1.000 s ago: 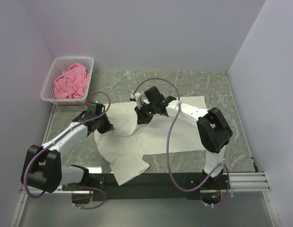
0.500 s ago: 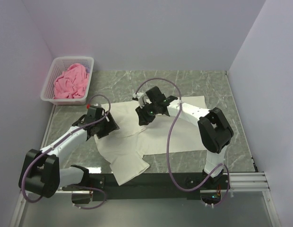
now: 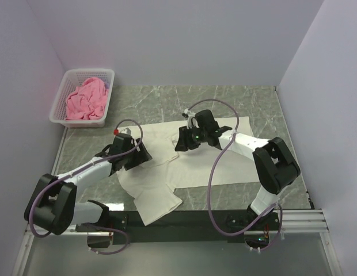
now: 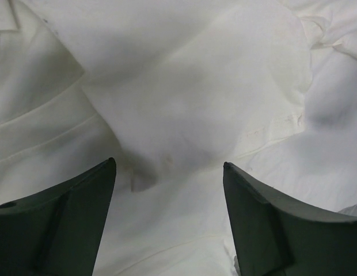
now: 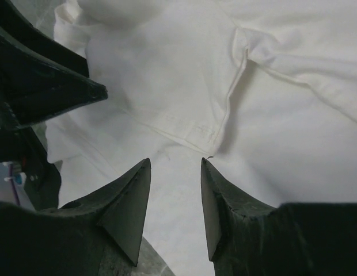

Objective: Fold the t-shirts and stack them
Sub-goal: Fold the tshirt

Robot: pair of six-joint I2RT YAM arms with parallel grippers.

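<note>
Top external view: left gripper (image 3: 139, 155) and right gripper (image 3: 181, 142) are hanging released over the cream-white t-shirt (image 3: 196, 167); pink t-shirt (image 3: 85, 99) is lying in far-left white basket (image 3: 89, 72).

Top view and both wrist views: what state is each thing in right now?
cream-white t-shirt: spread on the table, rumpled, ungripped
pink t-shirt: crumpled in the basket
basket: upright, holding the pink t-shirt
left tool: open, empty, over the cream-white t-shirt
right tool: open, empty, over the cream-white t-shirt
</note>
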